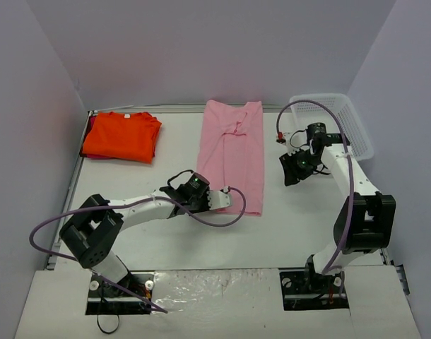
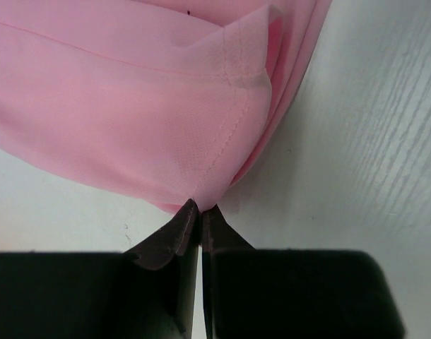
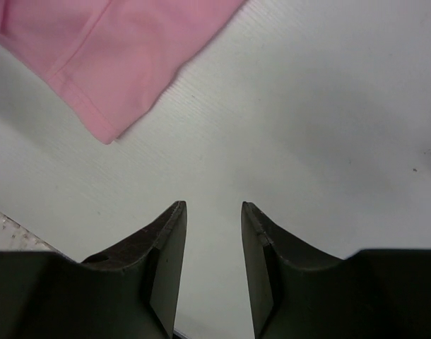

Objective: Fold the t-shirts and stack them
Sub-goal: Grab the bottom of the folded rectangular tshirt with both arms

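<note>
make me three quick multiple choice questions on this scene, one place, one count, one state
1. Where on the table is the orange shirt? A far left corner; B near right corner; C centre.
2. How many shirts are in view? A one; B two; C four.
3. The left tool is: A wide open over bare table; B shut on the edge of the pink shirt; C lifted clear of everything.
Answers: 1 A, it lies folded at the far left. 2 B, one orange, one pink. 3 B, its tips pinch the pink hem.
</note>
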